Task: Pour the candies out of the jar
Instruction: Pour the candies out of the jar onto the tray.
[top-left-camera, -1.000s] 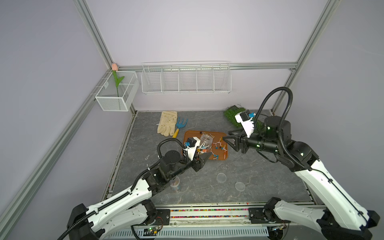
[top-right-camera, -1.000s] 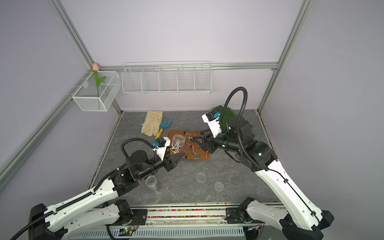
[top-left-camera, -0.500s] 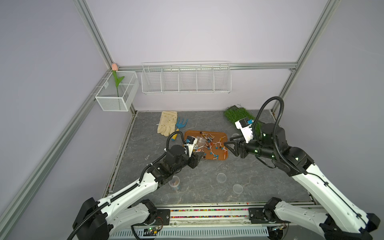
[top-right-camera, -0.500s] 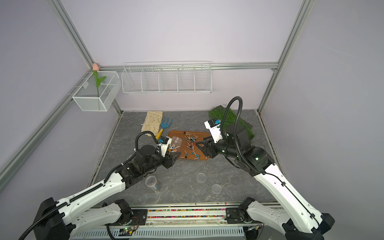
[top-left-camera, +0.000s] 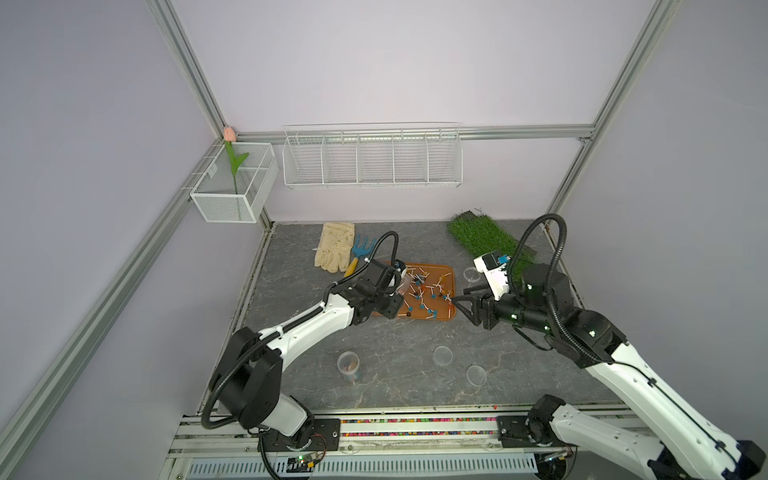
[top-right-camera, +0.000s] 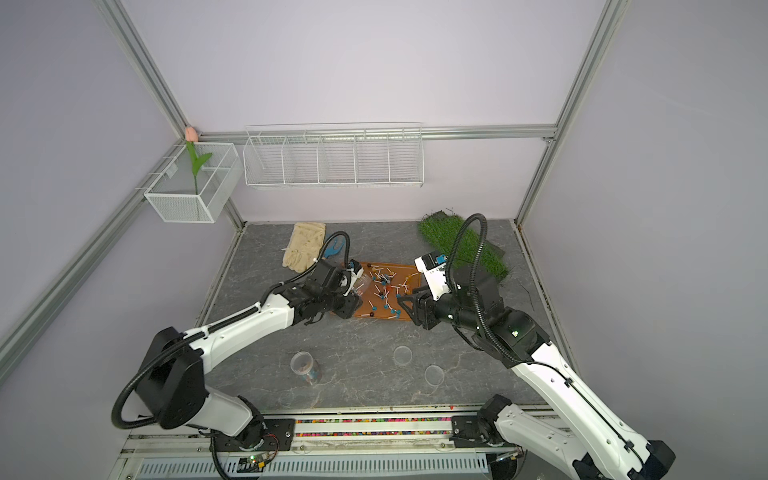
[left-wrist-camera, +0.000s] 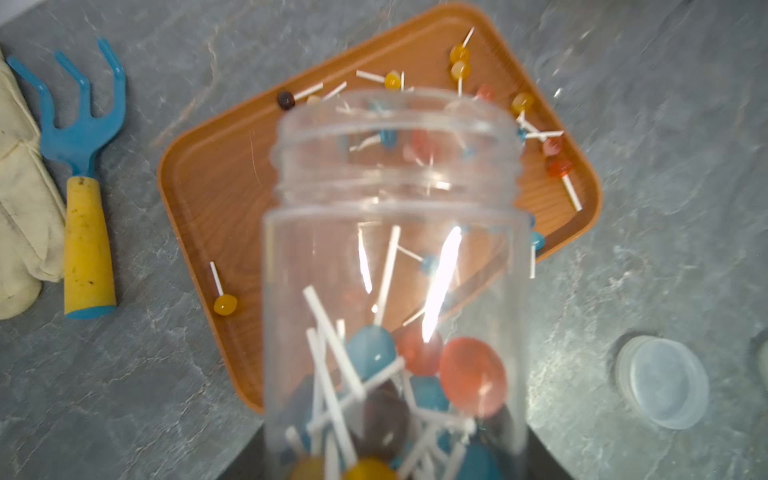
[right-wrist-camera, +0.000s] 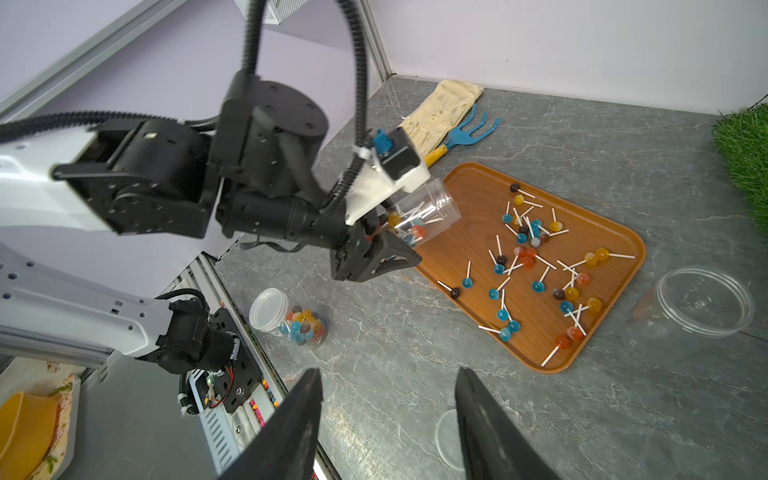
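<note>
Candies (right-wrist-camera: 536, 266) are lying across the tray (right-wrist-camera: 469, 187); my left fingers (right-wrist-camera: 390, 259) are clamping the tilted jar (right-wrist-camera: 428, 212), right fingers (right-wrist-camera: 299, 428) hanging apart.

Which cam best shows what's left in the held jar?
Left wrist: the jar fills the frame, candies piled at its base. Right wrist shows it small, tilted over the tray. In both top views it's barely a sliver.

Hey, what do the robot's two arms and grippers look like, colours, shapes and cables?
The left arm and right arm have white shells, black joints and a ribbed black cable hose looping over each wrist. The left gripper and right gripper have black wedge-shaped fingers under white camera mounts.
</note>
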